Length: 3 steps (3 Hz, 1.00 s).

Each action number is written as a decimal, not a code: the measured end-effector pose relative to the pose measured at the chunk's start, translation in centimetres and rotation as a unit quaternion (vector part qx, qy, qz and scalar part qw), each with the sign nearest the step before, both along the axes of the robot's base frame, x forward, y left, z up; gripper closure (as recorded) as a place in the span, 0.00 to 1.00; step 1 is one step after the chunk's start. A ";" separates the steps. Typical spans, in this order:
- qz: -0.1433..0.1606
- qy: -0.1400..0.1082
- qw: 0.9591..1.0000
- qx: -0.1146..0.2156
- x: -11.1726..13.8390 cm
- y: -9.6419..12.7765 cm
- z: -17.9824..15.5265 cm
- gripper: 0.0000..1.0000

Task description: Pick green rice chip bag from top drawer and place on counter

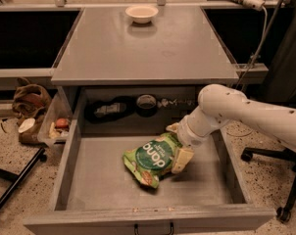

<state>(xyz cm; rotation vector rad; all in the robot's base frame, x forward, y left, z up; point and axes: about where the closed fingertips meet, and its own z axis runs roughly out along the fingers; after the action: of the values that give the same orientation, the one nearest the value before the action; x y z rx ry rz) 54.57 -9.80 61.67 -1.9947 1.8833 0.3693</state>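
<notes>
The green rice chip bag lies in the middle of the open top drawer. My gripper reaches down from the right on a white arm and is closing on the bag's right edge, with one cream finger on the near side and the other on the far side. The grey counter spreads above the drawer.
A small white bowl stands at the back of the counter. Under the counter, behind the drawer, are a dark object and a round roll. A clear bin of clutter hangs at the left. A chair base is at the right.
</notes>
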 end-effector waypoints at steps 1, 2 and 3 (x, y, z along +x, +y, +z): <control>0.000 0.000 1.000 0.000 0.0 0.0 0.0 0.42; -0.002 0.001 1.000 0.000 -0.1 -0.1 0.1 0.65; -0.030 0.000 1.000 -0.007 -0.6 -1.5 2.9 0.88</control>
<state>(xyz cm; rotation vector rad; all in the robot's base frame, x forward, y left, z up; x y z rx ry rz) 53.97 -11.30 64.61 -1.9430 1.9460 0.3401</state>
